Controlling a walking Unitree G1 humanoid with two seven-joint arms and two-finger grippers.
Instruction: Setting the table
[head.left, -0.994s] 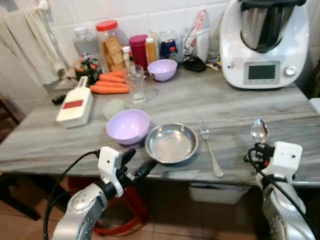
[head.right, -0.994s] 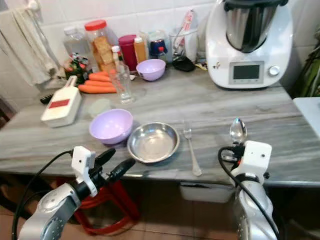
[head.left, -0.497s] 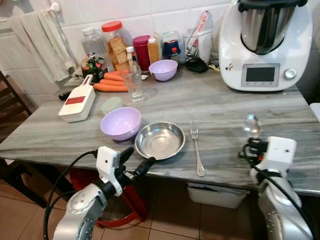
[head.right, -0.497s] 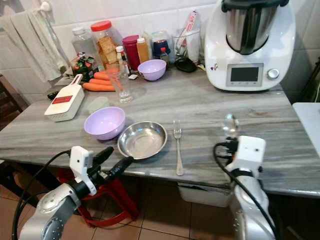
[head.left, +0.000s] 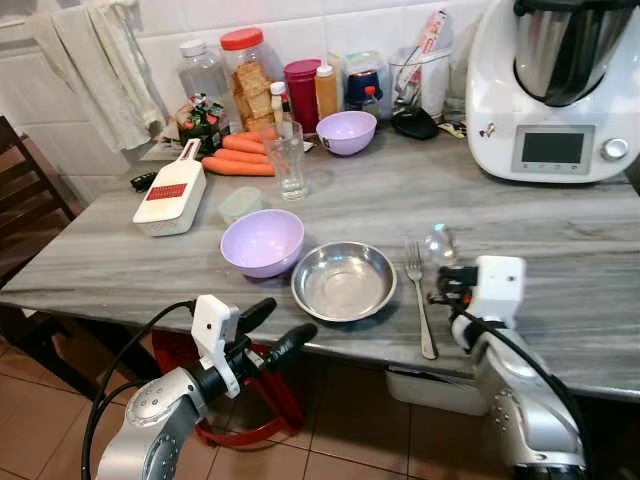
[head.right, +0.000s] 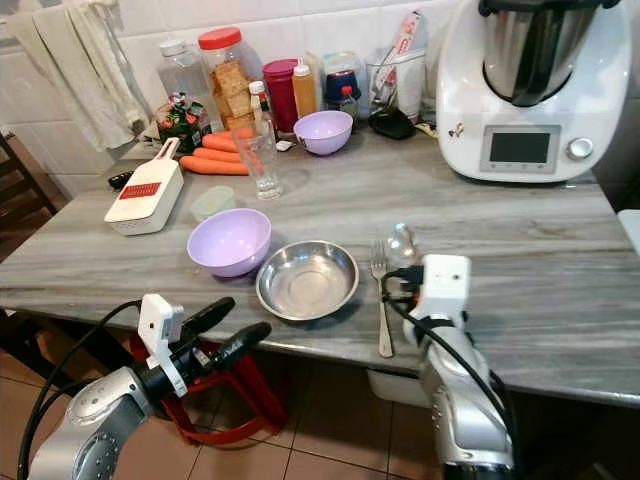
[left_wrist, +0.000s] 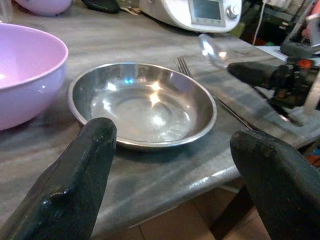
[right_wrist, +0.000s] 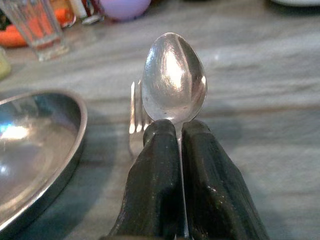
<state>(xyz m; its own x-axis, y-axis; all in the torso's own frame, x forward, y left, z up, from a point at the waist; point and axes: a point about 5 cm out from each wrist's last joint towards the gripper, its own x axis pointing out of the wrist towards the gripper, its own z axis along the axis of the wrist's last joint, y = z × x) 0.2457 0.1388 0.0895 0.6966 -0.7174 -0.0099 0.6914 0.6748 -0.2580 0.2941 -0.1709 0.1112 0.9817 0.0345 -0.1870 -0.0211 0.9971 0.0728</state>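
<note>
The right gripper (right_wrist: 172, 145) pinches the spoon (right_wrist: 174, 77) bowl-up, just to the right of the fork (head.left: 420, 298) at the steel dish's (head.left: 343, 281) three o'clock, while the left gripper (head.left: 268, 331) waits open.

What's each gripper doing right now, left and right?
Left gripper: open, holding nothing, at the table edge.
Right gripper: closed on a spoon, just to the right of the fork.
</note>
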